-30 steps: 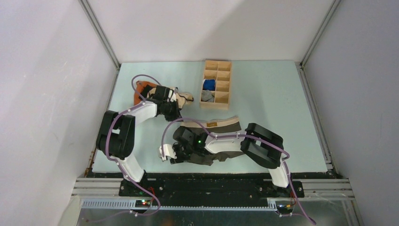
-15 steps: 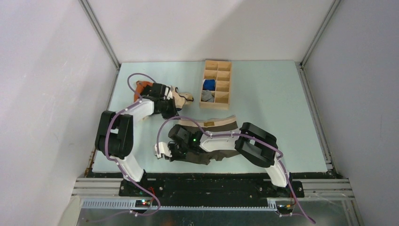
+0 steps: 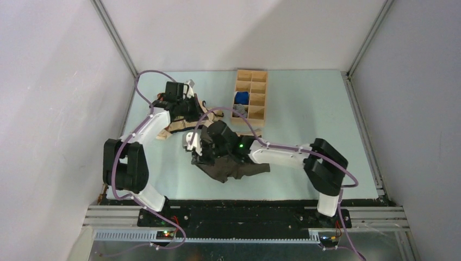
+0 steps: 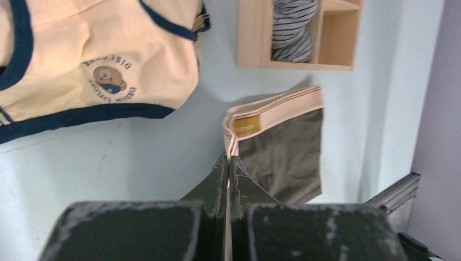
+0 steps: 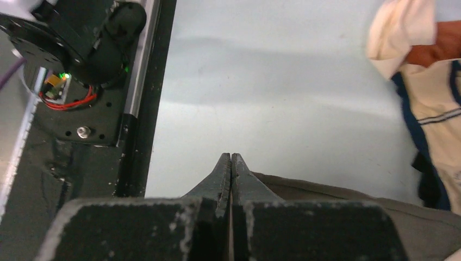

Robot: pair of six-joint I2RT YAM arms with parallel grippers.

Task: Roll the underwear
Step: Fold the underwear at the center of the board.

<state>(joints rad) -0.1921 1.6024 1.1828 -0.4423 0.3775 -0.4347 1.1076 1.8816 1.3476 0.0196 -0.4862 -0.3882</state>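
Note:
The underwear [image 3: 231, 167] is a dark olive-brown bunch lifted toward the table's middle left. My left gripper [image 4: 229, 157] is shut on the corner of its pale beige waistband [image 4: 274, 111], just below the small brown label [image 4: 247, 126]. The dark fabric [image 4: 282, 155] hangs to the right of the jaws. In the top view the left gripper [image 3: 188, 111] sits just left of centre. My right gripper [image 5: 231, 156] is shut, with olive fabric [image 5: 348, 198] coming out beside its fingers. From above, the right gripper [image 3: 197, 152] is at the bunch's left end.
A cream-and-orange garment with dark trim [image 4: 108, 54] lies at the far left, also seen in the right wrist view [image 5: 429, 103]. A wooden divided box [image 3: 251, 98] stands behind, holding a blue roll [image 3: 241, 97] and a grey striped roll [image 4: 293, 27]. The black base rail [image 5: 81, 81] runs along the near edge.
The right gripper closed on the underwear. Both arms swung away from the near edge toward the far left, dragging and lifting the underwear off its flat spread.

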